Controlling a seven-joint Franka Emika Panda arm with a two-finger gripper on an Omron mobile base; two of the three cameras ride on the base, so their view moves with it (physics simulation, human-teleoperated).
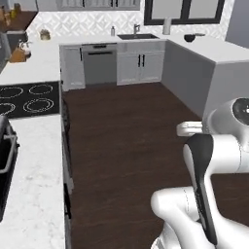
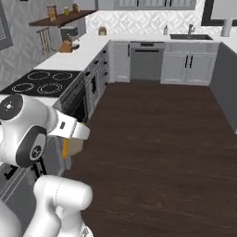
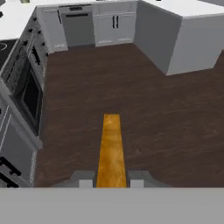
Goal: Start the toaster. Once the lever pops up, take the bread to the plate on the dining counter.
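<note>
In the hand view my gripper (image 3: 111, 181) is shut on the bread (image 3: 111, 148), a thin golden-orange slice seen edge-on that sticks out between the two fingertips over the dark wood floor. From the right base view the bread (image 2: 65, 148) hangs below the white hand, and the gripper (image 2: 69, 142) is held out beside the stove-side cabinets. The dining counter (image 1: 219, 51) is the white slab on a grey wall at the right, and it also shows in the hand view (image 3: 192, 11) at the top right. The toaster is at the left edge of the left base view, and the plate is out of view.
A black cooktop (image 1: 26, 99) and an oven front (image 3: 28, 94) line the left counter run. A dark toaster oven (image 1: 6, 163) sits on the near left counter. A sink (image 1: 137, 36) and dishwasher (image 1: 99, 63) stand at the back. Wood floor (image 1: 131, 141) spreads between the counters.
</note>
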